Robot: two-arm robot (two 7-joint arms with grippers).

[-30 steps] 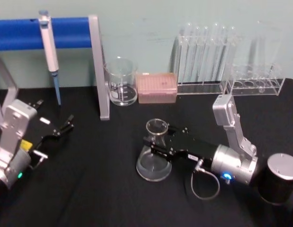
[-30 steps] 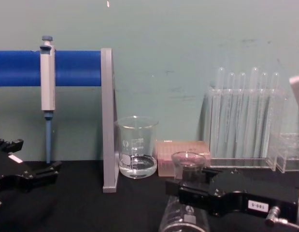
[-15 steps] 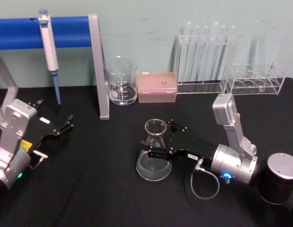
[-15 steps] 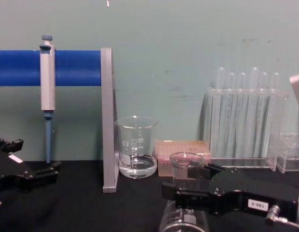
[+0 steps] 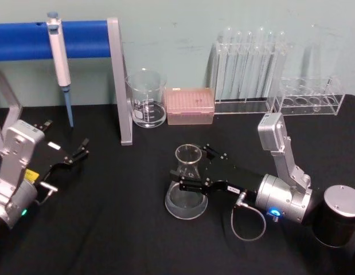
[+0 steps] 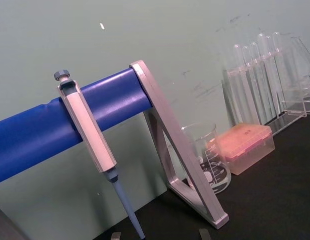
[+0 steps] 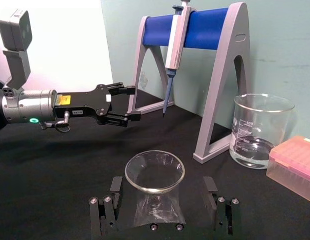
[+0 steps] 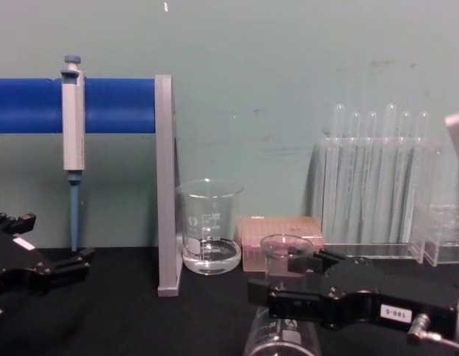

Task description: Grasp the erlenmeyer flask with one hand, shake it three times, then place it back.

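The erlenmeyer flask (image 5: 187,197) stands upright on the black table, clear glass with a wide base and a flared rim (image 7: 155,170). My right gripper (image 5: 192,167) is open, with one finger on each side of the flask's neck and a gap between the fingers (image 7: 211,189) and the glass. In the chest view the flask (image 8: 285,248) rises behind the near finger of the right gripper (image 8: 276,276), which carries a small white numbered sticker. My left gripper (image 5: 78,153) rests at the far left, open and holding nothing.
A blue pipette stand (image 5: 80,39) holds a pipette (image 5: 59,60) at the back left. A glass beaker (image 5: 147,98), a pink tip box (image 5: 190,105) and test tube racks (image 5: 249,69) line the back. A black cylinder (image 5: 338,215) stands at the right.
One second ago my right gripper was shut on the flask's neck. Its fingers then spread apart. The flask stays standing on the table, and the left arm has not moved.
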